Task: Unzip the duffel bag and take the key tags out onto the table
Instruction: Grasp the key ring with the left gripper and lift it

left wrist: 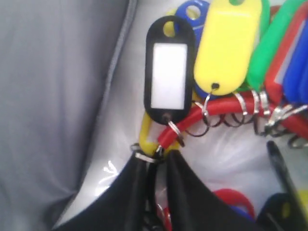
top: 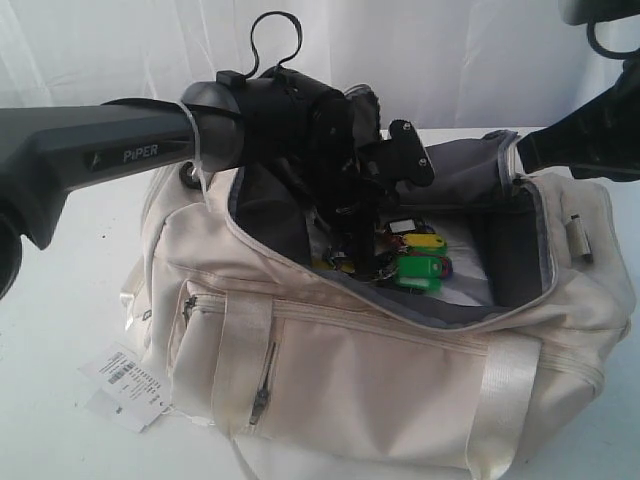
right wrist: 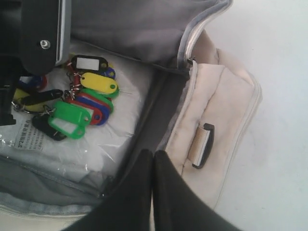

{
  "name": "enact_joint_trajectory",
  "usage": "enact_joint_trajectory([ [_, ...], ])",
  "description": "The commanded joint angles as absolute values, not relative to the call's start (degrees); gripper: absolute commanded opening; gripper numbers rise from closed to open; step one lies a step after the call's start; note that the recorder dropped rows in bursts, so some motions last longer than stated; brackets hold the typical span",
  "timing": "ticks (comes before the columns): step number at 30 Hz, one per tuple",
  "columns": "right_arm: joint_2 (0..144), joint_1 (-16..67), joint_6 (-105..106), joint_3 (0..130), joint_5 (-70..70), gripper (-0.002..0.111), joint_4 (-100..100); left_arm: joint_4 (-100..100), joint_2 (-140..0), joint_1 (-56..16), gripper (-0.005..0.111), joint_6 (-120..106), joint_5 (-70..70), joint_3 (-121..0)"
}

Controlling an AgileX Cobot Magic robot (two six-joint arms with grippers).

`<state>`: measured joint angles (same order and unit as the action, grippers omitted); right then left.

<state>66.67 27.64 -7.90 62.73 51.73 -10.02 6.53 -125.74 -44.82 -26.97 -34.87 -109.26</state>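
Looked like a robot test bench in a lab or studio. Had a plain white table [top: 50, 300] with a white draped cloth backdrop [top: 100, 45] hung behind it. Showed a dark machine arm [top: 90, 150] stamped PiPER reaching over a cream duffel bag [top: 400, 380] set on the tabletop, a printed barcode label [top: 125, 385] lying beside it.

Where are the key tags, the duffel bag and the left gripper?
key tags [right wrist: 86, 103], right wrist view, middle of the bunch.
duffel bag [top: 400, 375], exterior view, front cream panel.
left gripper [left wrist: 156, 156], left wrist view, between fingertips.
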Motion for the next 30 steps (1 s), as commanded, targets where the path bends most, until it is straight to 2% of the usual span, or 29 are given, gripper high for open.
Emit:
enact_joint_trajectory([
  [1,66.27,27.45,-8.2,62.66,51.31,0.0,-9.87,6.61,-126.7,-44.74,0.002,-26.98,-40.77,-109.1],
  [12,66.27,27.45,-8.2,62.66,51.19,0.0,-8.58,6.47,-125.68,-44.74,0.0,-26.86,-57.34,-116.01],
  [30,66.27,27.45,-8.2,62.66,51.19,0.0,-8.43,2.63,-115.01,-44.74,0.0,-26.86,-57.06,-117.42],
])
